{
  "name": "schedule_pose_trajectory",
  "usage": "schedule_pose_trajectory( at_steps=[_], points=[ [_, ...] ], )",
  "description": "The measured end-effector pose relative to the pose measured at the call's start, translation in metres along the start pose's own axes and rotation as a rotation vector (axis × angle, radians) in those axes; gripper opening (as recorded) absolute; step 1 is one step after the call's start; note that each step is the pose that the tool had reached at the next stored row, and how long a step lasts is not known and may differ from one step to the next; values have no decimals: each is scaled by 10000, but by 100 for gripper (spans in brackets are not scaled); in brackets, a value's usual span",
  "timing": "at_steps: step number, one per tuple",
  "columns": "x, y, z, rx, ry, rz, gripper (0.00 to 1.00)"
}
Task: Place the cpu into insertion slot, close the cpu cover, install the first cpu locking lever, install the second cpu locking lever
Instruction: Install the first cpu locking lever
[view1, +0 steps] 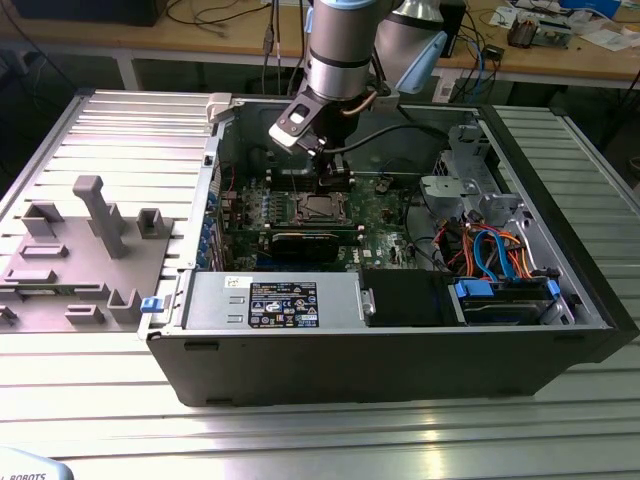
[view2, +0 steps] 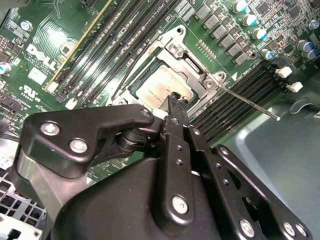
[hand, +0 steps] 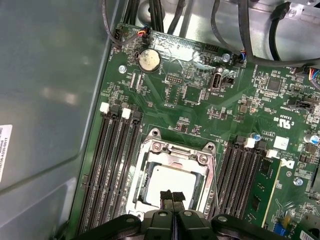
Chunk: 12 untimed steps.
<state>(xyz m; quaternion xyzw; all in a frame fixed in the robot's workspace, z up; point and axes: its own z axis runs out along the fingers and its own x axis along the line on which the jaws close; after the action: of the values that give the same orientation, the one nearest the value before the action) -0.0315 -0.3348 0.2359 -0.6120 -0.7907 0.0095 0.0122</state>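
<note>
- The black gripper, clenched shut and empty, is hovering over one flat, silver-grey square cpu.
- One shiny cpu cover is framing it; one thin lever is jutting out.

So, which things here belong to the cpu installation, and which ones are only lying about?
Belong to the job: cpu, insertion slot, cpu cover, locking lever, gripper above the cpu.
Just lying about: coin battery, memory slots, blue cables, power supply, grey tray beside the case.

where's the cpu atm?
In the first wrist view, the cpu sits in its socket between the memory slot rows, right at the tool tip.
</note>
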Motion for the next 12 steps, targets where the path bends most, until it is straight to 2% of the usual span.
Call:
schedule_pose_trajectory(
  at_steps=[12],
  points=[
    [0, 0, 0, 2, -7, -250, 11]
  ],
)
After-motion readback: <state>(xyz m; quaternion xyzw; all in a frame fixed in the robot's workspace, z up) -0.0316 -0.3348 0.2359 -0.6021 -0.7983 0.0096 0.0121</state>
